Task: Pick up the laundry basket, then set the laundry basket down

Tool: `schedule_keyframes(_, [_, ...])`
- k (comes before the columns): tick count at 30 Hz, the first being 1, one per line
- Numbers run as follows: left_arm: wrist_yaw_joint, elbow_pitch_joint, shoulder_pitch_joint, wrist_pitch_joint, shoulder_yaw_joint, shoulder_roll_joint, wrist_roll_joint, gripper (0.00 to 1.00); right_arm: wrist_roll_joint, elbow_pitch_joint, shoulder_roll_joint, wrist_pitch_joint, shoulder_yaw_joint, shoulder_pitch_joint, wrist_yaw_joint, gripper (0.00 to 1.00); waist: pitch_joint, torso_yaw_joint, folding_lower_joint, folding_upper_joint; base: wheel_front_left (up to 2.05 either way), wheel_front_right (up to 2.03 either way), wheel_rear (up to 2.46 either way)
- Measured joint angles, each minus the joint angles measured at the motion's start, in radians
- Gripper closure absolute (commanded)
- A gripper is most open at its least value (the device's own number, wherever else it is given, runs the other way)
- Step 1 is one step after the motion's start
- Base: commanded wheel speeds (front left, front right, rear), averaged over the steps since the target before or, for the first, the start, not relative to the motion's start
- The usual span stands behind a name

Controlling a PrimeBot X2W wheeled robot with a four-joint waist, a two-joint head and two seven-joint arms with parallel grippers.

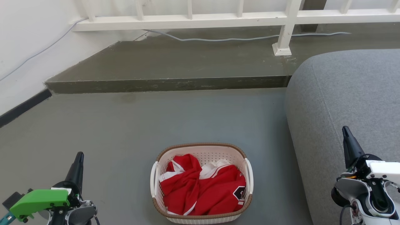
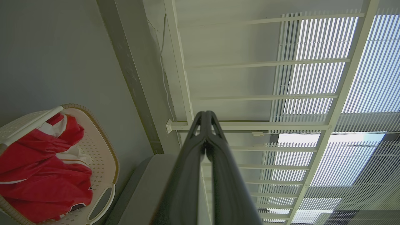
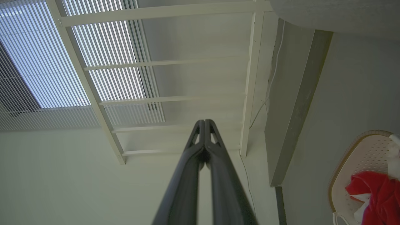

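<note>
Grey floor [image 1: 125,125] carries the laundry basket [image 1: 206,154] in the head view. It stands upright, well short of the step [image 1: 168,84] along the floor's far edge and closer to the sofa [image 1: 343,103] on the right than to the wall edge on the left. Its two white handles face the robot's left and right, and its long axis appears to run between them, across the view. Red-and-white clothing [image 1: 200,187] lies bundled inside. The left gripper [image 1: 79,156] points up over the floor's near left part, apart from the basket. The right gripper [image 1: 346,132] rises in front of the sofa, also apart from it. A white railing [image 1: 187,19] and a pale cable [image 1: 218,39] sit beyond the step.

In the left wrist view, the left gripper [image 2: 205,115] has its fingers pressed together at the tips with nothing between them. The basket [image 2: 103,147] lies at the lower left with one handle [image 2: 103,200] toward the sofa [image 2: 140,187].

In the right wrist view, the right gripper [image 3: 204,122] is likewise clenched on nothing. The basket [image 3: 365,156] shows at the lower right edge with red cloth [image 3: 375,193] in it.
</note>
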Motion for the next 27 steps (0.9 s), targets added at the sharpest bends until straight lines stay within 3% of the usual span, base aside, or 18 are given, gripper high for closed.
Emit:
schedule_keyframes(4, [0.0,0.0,0.0,0.0,0.0,0.0,0.0,1.0,0.0,0.0,0.0,0.0,0.0,0.0,0.0,1.0,0.0,0.0,0.0,0.0,0.0,0.0,0.0])
schedule_keyframes(5, [0.0,0.0,0.0,0.0,0.0,0.0,0.0,0.0,0.0,0.0,0.0,0.0,0.0,0.0,0.0,0.0,0.0,0.0,0.0,0.0,0.0,0.0,0.0])
schedule_keyframes(7, [0.001,0.018,0.007,0.0,-0.002,-0.003,0.0,0.0,0.0,0.017,0.006,0.0,0.001,0.009,-0.001,0.0,0.0,0.0,0.0,0.0,0.0,0.0,0.0])
schedule_keyframes(8, [0.001,0.029,0.017,0.0,-0.003,-0.008,0.0,1.0,0.0,0.028,0.012,0.0,0.003,0.02,-0.001,1.0,0.0,0.0,0.0,0.0,0.0,0.0,0.0])
schedule_keyframes(10, [0.001,0.053,0.037,0.0,-0.005,-0.021,0.0,1.0,0.0,0.053,0.023,0.0,0.005,0.044,-0.001,1.0,0.0,0.0,0.0,0.0,0.0,0.0,0.0])
schedule_keyframes(11, [0.001,0.065,0.047,0.0,-0.008,-0.026,0.0,0.0,0.0,0.065,0.029,0.0,0.005,0.056,-0.001,0.0,0.0,0.0,0.0,0.0,0.0,0.0,0.0])
schedule_keyframes(27, [0.002,0.042,0.066,-0.047,-0.034,-0.029,0.099,0.0,-0.094,0.062,0.035,-0.048,0.043,0.075,-0.005,0.0,0.0,0.0,0.0,0.0,0.0,0.0,0.0])
